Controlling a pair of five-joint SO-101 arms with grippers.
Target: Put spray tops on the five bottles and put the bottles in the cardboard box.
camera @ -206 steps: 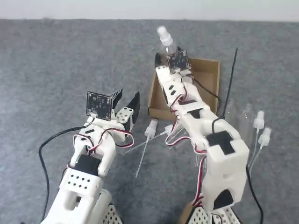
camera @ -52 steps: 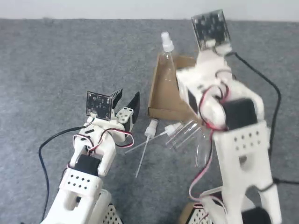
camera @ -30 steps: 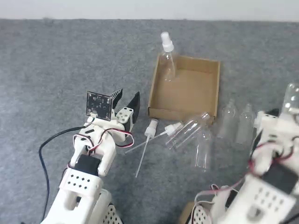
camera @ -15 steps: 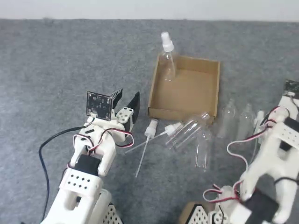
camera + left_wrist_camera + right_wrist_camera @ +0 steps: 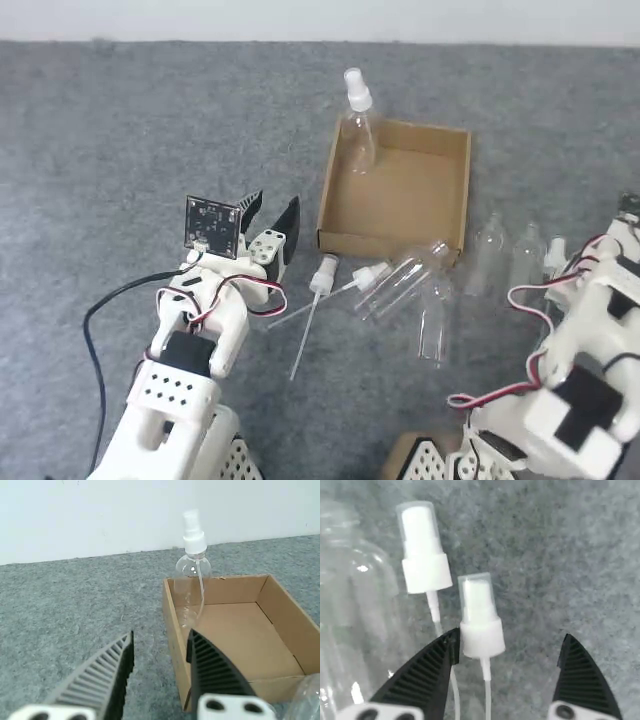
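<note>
A cardboard box (image 5: 410, 200) lies at the middle back. One clear bottle (image 5: 358, 135) with a white spray top stands in its far left corner, also in the left wrist view as the capped bottle (image 5: 193, 572) in the box (image 5: 240, 630). My left gripper (image 5: 161, 647) hangs open and holds nothing, short of the box's left side. My right gripper (image 5: 506, 652) is open just above two loose spray tops (image 5: 480, 622) (image 5: 423, 550) beside a clear bottle (image 5: 350, 585). The nearer top lies between its fingers, close to one.
Two uncapped bottles (image 5: 487, 255) (image 5: 526, 262) stand right of the box. Two more lie on the carpet at its front (image 5: 405, 275) (image 5: 433, 322). Two spray tops with long tubes (image 5: 322, 275) (image 5: 371, 275) lie there too. The right arm (image 5: 590, 370) fills the lower right.
The right arm left the box, where the capped bottle stays standing, and swung to the far right. It has since lowered over the spray tops by the upright bottles. The left arm kept still.
</note>
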